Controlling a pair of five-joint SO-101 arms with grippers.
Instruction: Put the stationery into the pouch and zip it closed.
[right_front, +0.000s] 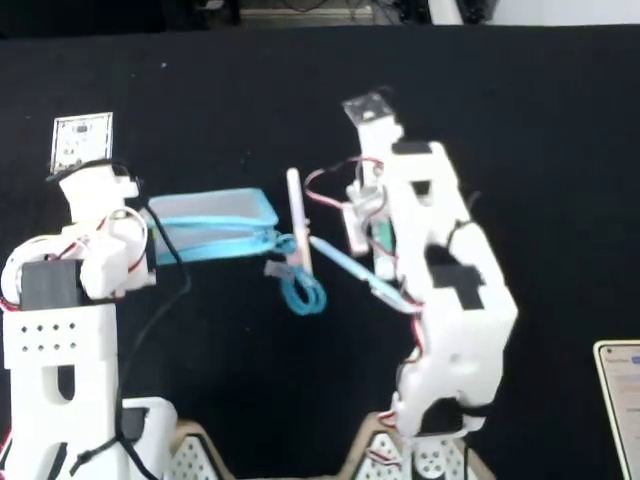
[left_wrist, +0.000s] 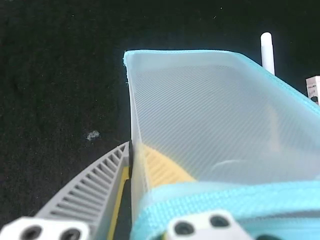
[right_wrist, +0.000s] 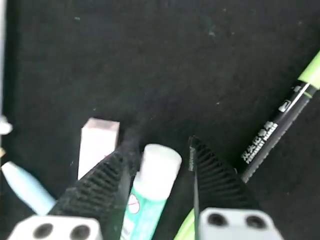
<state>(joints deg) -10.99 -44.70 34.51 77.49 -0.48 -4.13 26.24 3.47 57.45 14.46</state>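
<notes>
A translucent pouch (right_front: 212, 224) with teal trim is held up open above the table at centre left. My left gripper (right_front: 150, 232) is shut on its wall (left_wrist: 210, 125), with one finger (left_wrist: 95, 192) outside and the other inside. My right gripper (right_wrist: 160, 150) is open, low over the table, its jaws on either side of a teal glue stick (right_wrist: 152, 177) with a white cap. Beside the glue stick lie a pale eraser (right_wrist: 97, 142), a light blue pen (right_wrist: 27, 187) and a green-and-black marker (right_wrist: 280, 120). A white pen (right_front: 296, 215) lies just off the pouch's mouth.
A blue looped strap (right_front: 303, 293) trails from the pouch's end. A white plate is mounted on my left arm, and a tablet-like device (right_front: 622, 395) lies at the right edge. The black cloth beyond the arms is bare.
</notes>
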